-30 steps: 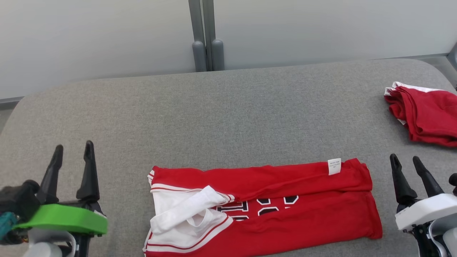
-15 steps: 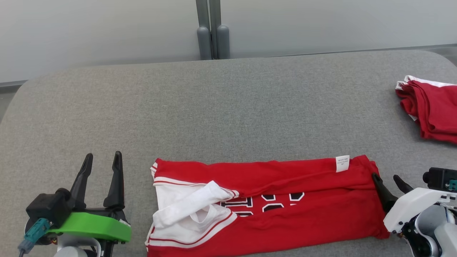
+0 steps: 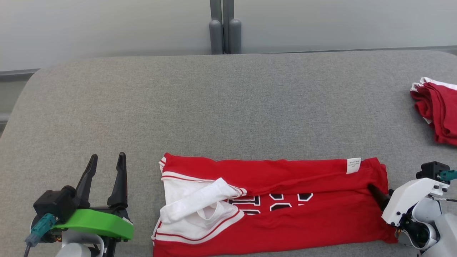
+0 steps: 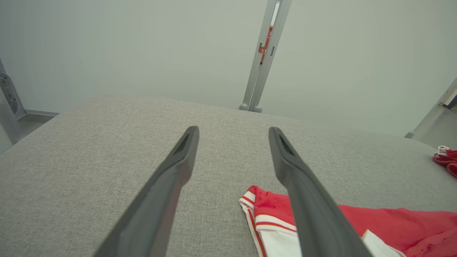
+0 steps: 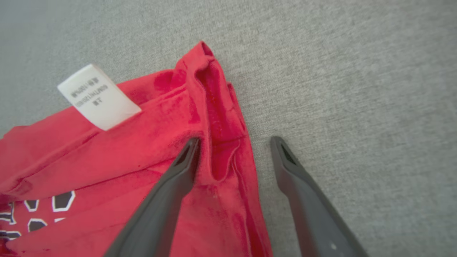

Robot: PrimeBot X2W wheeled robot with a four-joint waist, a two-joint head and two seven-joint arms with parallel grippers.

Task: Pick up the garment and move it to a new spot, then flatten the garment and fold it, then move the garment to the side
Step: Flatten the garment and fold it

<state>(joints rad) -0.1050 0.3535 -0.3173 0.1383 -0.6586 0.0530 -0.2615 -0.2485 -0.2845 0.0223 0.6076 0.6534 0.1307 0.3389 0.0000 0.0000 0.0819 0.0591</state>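
The garment (image 3: 285, 214), a red jersey with white trim and dark lettering, lies folded in a long band on the near part of the grey padded table (image 3: 228, 107). A white label (image 3: 353, 165) sits near its right end. My right gripper (image 3: 378, 192) is open at that right end. In the right wrist view, one finger rests on the red cloth (image 5: 107, 160) and the other hangs over bare table, with the hem between them (image 5: 234, 141). My left gripper (image 3: 107, 159) stands open and empty, left of the garment's white-trimmed end (image 4: 264, 203), apart from it.
A second red garment (image 3: 435, 114) lies bunched at the table's far right edge and shows small in the left wrist view (image 4: 446, 159). Grey posts (image 3: 225, 32) and a pale wall stand behind the table. The table's rounded left corner is well beyond my left arm.
The head camera has shifted. My right gripper has come down and leftwards onto the garment's right end. My left gripper has drawn nearer the garment's left end. Both stay open.
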